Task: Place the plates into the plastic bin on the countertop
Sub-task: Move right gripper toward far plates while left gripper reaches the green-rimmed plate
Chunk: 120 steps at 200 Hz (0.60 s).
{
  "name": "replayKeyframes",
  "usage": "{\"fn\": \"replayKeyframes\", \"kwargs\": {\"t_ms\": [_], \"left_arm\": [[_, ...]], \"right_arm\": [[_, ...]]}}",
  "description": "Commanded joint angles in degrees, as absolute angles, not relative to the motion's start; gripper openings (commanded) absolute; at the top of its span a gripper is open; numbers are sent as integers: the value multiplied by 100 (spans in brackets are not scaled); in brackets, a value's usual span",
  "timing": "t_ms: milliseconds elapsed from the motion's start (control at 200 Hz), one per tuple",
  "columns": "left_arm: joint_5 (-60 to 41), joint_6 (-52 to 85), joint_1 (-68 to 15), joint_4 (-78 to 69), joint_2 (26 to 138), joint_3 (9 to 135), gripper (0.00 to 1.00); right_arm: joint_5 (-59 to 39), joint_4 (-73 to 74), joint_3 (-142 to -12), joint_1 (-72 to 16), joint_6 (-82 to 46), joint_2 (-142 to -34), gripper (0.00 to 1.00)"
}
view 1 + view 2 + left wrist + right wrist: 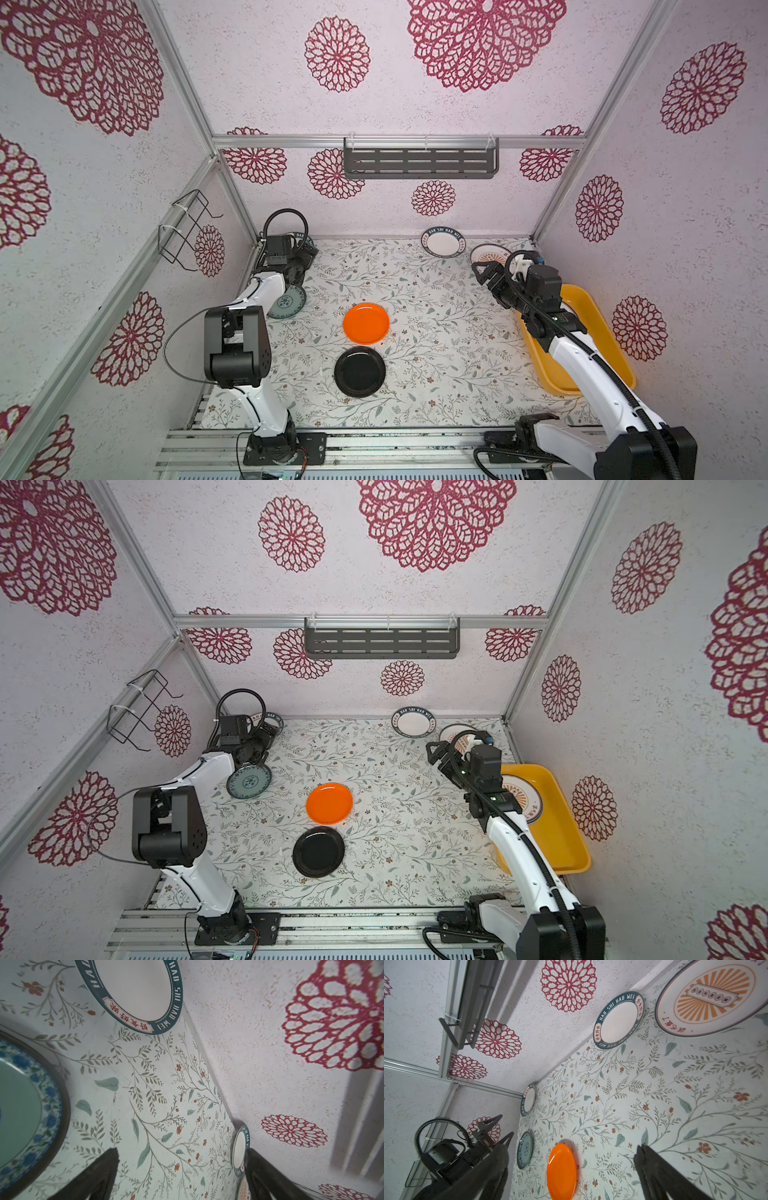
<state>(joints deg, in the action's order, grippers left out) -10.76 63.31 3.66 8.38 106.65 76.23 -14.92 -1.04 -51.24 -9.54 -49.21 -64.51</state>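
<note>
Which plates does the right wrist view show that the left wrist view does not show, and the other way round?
Only the right wrist view: the plain orange round plate. Only the left wrist view: no further plate. Both: the white round plate with teal lettered rim in the back corner, the second teal-rimmed white plate along the back wall, the blue-floral round plate, and the white round plate with orange sunburst, just an edge of it in the left wrist view.

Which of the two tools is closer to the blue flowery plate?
Left. The left tool is just behind the blue-floral plate; the right tool is across the countertop, beside the sunburst plate at the back.
</note>
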Motion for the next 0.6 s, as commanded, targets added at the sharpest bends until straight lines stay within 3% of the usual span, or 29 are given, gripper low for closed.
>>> {"fn": "replayKeyframes", "kwargs": {"t_ms": [0,325,595], "left_arm": [[-1214,6415,458,552,11030,8038,97],[-1147,6624,896,427,12055,8459,99],[-1559,6839,1284,-642,12663,8473,99]], "right_arm": [[-1284,530,-5537,-1134,-5115,-6680,99],[-865,1228,-6012,-1569,-5221,-7650,99],[-704,1466,-6577,-1764,-5292,-8521,99]]}}
